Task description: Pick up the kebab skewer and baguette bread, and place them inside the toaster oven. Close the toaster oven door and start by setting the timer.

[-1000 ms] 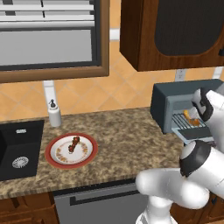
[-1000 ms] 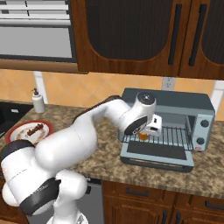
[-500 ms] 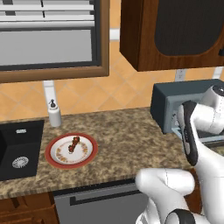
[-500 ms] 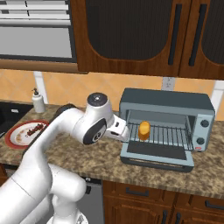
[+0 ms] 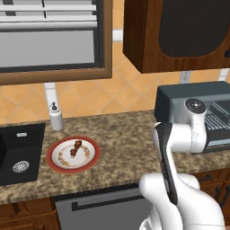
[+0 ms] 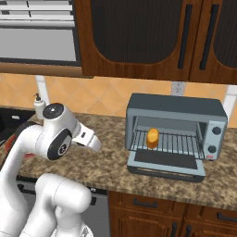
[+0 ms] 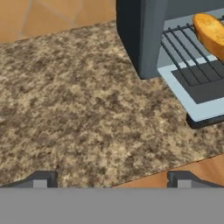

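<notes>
Stubby golden baguette bread (image 6: 152,137) lies on the toaster oven (image 6: 176,134) rack; claw (image 7: 111,179) released, empty.

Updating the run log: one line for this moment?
baguette bread: on toaster oven rack | kebab skewer: on plate | end effector: open, empty

A speckled brown granite counter (image 5: 121,139) runs along a wall of warm orange diagonal tiles (image 5: 130,96), with dark wooden upper cabinets (image 6: 152,37) hanging overhead — their door panels nearly black, with slim dark bar handles. Off to the left sits a black sink (image 5: 18,155) with a round drain, a white soap dispenser (image 5: 55,117) standing just to the right of it on the counter, and above that a wood-framed window (image 5: 51,40) with pale horizontal blinds. Below the counter edge there's a grey dishwasher front (image 5: 105,209) flanked by wooden lower cabinets (image 6: 171,217) — and a white wall outlet (image 6: 175,88) shows on the tiles, everything evenly lit.
</notes>
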